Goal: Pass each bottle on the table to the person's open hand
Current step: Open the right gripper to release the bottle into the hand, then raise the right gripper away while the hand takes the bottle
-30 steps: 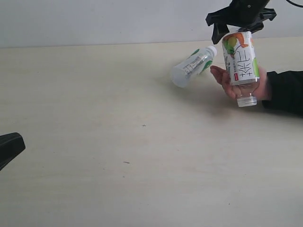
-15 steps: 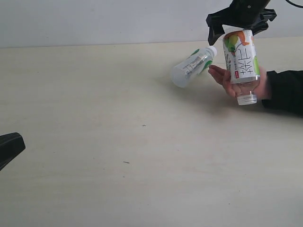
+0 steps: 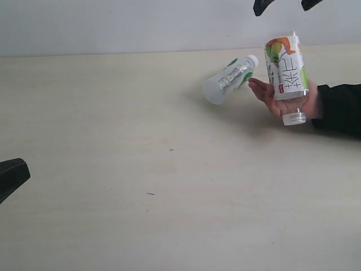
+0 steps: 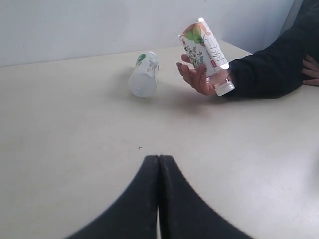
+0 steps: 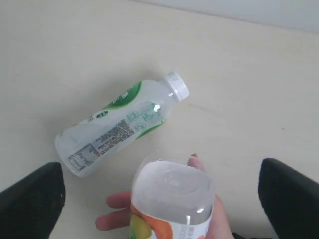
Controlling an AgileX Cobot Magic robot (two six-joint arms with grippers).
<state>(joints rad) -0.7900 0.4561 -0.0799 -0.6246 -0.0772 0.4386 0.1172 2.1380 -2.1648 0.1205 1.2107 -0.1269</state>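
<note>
1. Exterior view, handover: the wide bottle point(image 3: 286, 68) with the white, green and orange label rests cap-down in the person's hand point(image 3: 269, 95), at about 2 o'clock on the table point(image 3: 113, 141). Its clear base points up toward 12.
2. My right gripper point(image 3: 282, 8) hangs directly above that base with its jaws spread as wide as they go, gripping nothing and clear of the bottle. I read the gap as deliberate: with the jaws apart, the bottle's weight sits on the palm, not on my arm.
3. The hand lies palm-up just over the table, fingers point(image 3: 256, 87) reaching toward 10 o'clock and the dark sleeve point(image 3: 338, 107) running off at 3. It makes a low, open cradle, placed, I judge, so that a bottle lowered from above cannot fall far.
4. The clear bottle point(image 3: 228, 79) with the white-green label lies on its side on the table at 10 o'clock from the hand, just beside it, with its white cap toward 2 o'clock. Lying down, it could roll, so I would take it across the body.
5. My left gripper point(image 4: 159, 160) is pressed fully shut and holds nothing. It sits high over the table at 8 o'clock, well apart from both bottles; I judge it parked because the work lies on the right arm's side.
6. No other bottle shows in any view. By my judgement the wide one is delivered and the lying one comes next.
</note>
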